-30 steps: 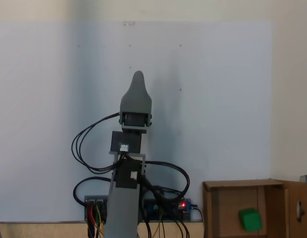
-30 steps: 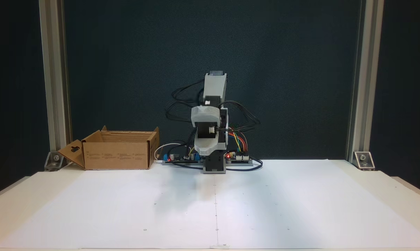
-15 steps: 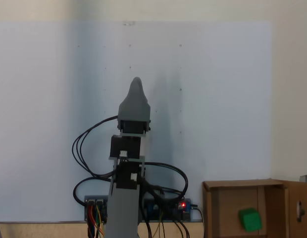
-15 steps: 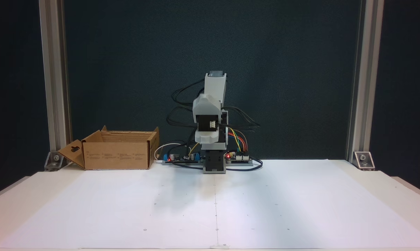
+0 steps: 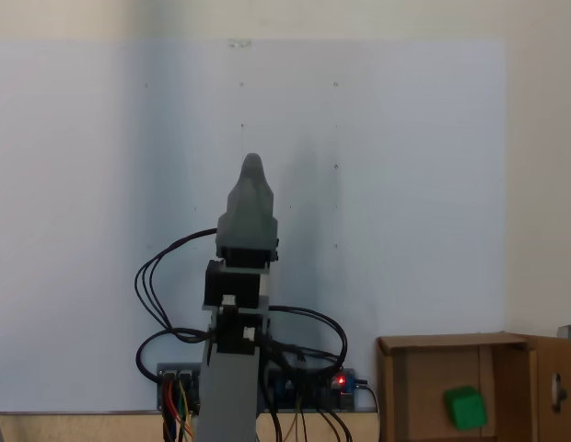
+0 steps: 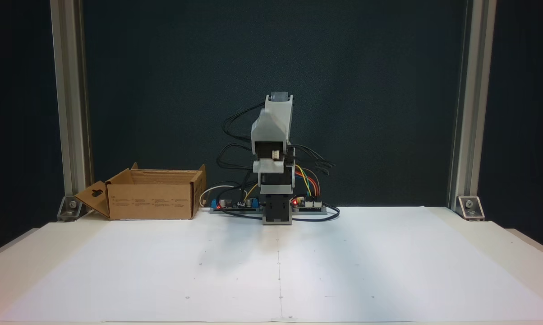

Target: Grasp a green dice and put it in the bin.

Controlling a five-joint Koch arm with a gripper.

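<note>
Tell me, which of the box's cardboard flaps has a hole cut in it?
The flap folded outward and down at the box's left end in a fixed view; it has a small hanger-shaped cutout. The other flaps stand upright and look plain.

Matt cardboard bin point(image 6: 150, 200), glossy green dice point(image 5: 465, 408), white paper sheet point(image 6: 343, 266).

The arm point(image 6: 275, 158) stands folded upright at frame centre, its gripper point(image 5: 252, 166) tucked in, fingers stacked indistinguishably.

The table point(image 6: 501, 253) (white paper sheet point(image 6: 343, 271) on top) bears the bin point(image 6: 152, 201) and, seemingly, circuit boards point(image 6: 310, 205).
</note>
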